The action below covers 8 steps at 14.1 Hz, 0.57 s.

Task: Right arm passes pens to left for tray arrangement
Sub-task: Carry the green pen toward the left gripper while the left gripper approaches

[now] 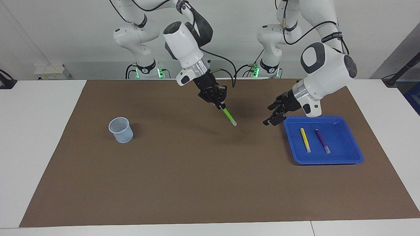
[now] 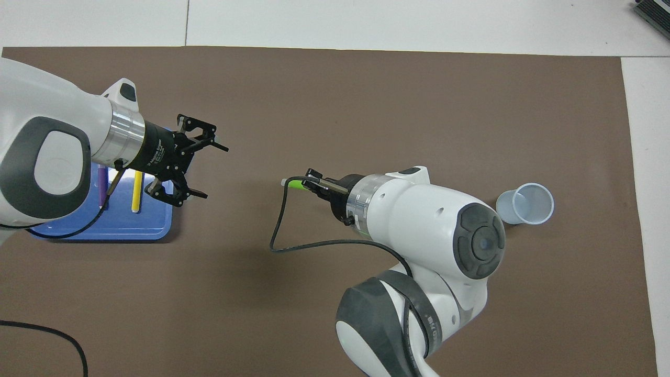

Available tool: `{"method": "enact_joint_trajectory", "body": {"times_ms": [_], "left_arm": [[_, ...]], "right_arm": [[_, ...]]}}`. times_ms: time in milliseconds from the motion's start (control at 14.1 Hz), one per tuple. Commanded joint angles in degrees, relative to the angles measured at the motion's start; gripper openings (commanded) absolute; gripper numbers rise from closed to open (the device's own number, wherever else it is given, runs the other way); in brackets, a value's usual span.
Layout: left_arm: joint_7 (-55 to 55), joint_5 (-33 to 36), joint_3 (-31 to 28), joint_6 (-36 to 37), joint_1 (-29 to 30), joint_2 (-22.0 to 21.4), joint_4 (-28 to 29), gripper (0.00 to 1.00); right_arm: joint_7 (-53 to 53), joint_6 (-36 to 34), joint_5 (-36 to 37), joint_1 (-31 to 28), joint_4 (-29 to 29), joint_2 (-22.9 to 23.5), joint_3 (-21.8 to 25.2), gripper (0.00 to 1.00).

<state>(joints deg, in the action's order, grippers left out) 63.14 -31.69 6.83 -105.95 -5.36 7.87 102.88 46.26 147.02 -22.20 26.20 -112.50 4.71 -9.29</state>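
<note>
Pens yellow (image 1: 305,139) and purple (image 1: 322,141) already lie side by side in the blue tray (image 1: 356,157) at the left arm's end of the bench (image 1: 197,183), seen from the facing camera; by that count two of three are placed and one handover is left. The right gripper (image 1: 220,104) hangs over the brown mat (image 1: 164,164), between the tray and a pale cup (image 1: 121,130), fingers clamped on the top of the green pen (image 1: 229,116), which slants down with its whitish tip toward the tray. The left gripper (image 1: 274,114) is poised just beside the tray's rim on the side toward the cup, fingers spread wide and holding nothing, well apart from the green pen.

From overhead, the left gripper (image 2: 196,167) juts past the tray (image 2: 131,230) edge, its fingers (image 2: 220,147) splayed wide and empty. The right gripper (image 2: 314,184) shows only a short stub of the green pen (image 2: 294,183), pointing at the tray, gripped tight. The yellow pen (image 2: 137,192) is visible in the tray; the purple one is mostly visible too, beside the left arm. The cup (image 2: 525,204) sits away from the tray.
</note>
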Motion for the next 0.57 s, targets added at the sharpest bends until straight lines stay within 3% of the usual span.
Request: {"method": "enact_joint_trajectory", "body": {"times_ms": [0,142,496], "left_arm": [[5.39,-3.98,-0.86,-1.54,-1.32,-3.65,5.83,0.97],[8.48,-6.18,-0.86,-2.42,-2.01,-4.18,6.89,0.95],[11.30,-10.40,-0.86,-13.92,-5.80,-4.09,9.18,0.96]], "right_arm": [[0.84,0.72,-1.54,0.08,-0.17,-0.32,0.15,0.00],[1.28,1.33,-1.54,0.87,-0.17,-0.32,0.15,0.00],[3.57,3.18,-1.54,2.72,-0.17,-0.14,0.15,0.00]]}}
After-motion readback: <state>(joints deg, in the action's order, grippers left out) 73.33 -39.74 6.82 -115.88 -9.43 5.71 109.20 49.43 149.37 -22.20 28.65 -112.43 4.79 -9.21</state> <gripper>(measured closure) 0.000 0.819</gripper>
